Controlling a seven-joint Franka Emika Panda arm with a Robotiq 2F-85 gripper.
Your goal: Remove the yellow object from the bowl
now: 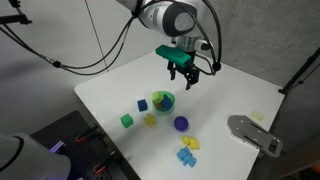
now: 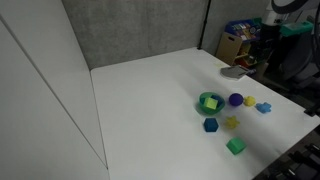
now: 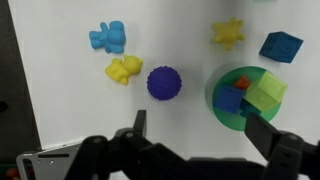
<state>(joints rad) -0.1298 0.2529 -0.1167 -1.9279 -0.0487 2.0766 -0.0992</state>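
Note:
The green bowl (image 3: 214,106) with a teal-blue inside sits at the right of the wrist view. It holds a blue block (image 3: 231,98), a yellow-green block (image 3: 267,92) and something red. The bright yellow lumpy object (image 3: 124,70) lies on the table outside the bowl, left of the purple round piece (image 3: 164,83). My gripper (image 3: 200,130) is open and empty, high above the table, its fingers spread above the purple piece and the bowl. In both exterior views the bowl (image 1: 170,104) (image 2: 201,104) stands mid-table. The gripper (image 1: 183,70) hangs above and behind it.
A blue figure (image 3: 107,37), a paler yellow star piece (image 3: 228,33) and a blue cube (image 3: 281,47) lie around the bowl. A green cube (image 1: 127,120) sits near the table's front edge. A grey flat object (image 1: 255,133) lies near one corner.

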